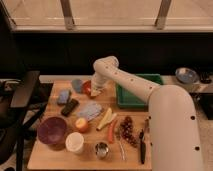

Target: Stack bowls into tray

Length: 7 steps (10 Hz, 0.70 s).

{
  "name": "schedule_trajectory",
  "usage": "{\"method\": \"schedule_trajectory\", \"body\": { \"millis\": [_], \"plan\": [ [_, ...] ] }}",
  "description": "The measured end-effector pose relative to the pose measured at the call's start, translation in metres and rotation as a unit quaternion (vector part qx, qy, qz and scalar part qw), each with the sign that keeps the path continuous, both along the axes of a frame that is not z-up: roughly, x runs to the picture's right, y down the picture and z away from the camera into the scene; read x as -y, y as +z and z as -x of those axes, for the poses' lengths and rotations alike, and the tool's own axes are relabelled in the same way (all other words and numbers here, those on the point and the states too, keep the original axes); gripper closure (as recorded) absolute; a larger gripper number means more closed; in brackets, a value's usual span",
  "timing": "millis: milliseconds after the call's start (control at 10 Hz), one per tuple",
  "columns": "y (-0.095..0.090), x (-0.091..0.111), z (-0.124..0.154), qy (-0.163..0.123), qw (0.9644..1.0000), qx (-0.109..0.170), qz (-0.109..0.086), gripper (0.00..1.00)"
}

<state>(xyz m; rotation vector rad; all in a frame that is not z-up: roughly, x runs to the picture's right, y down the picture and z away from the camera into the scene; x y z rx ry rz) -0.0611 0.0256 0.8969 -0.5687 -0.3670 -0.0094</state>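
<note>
Tool (94, 92) hangs at the orange-red bowl (86, 87) beside the green tray (131, 103); whether it grips, I cannot tell

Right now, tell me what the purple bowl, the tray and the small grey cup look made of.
Purple bowl: likely plastic, matte maroon.
Tray: likely plastic, uniform green.
Grey cup: probably steel, shiny rim.
End effector sits at the red bowl, near the tray.
</note>
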Motion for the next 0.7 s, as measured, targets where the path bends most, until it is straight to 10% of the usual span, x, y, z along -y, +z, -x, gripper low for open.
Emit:
{"method": "schedule_trajectory", "body": {
  "millis": [400,700],
  "plan": [
    [-0.041,0.017,-0.016,0.009,0.9995,-0.001,-0.029,1.0],
    [-0.107,0.033,-0.02,0.005,0.9976,0.024,-0.065,1.0]
  ]
}}
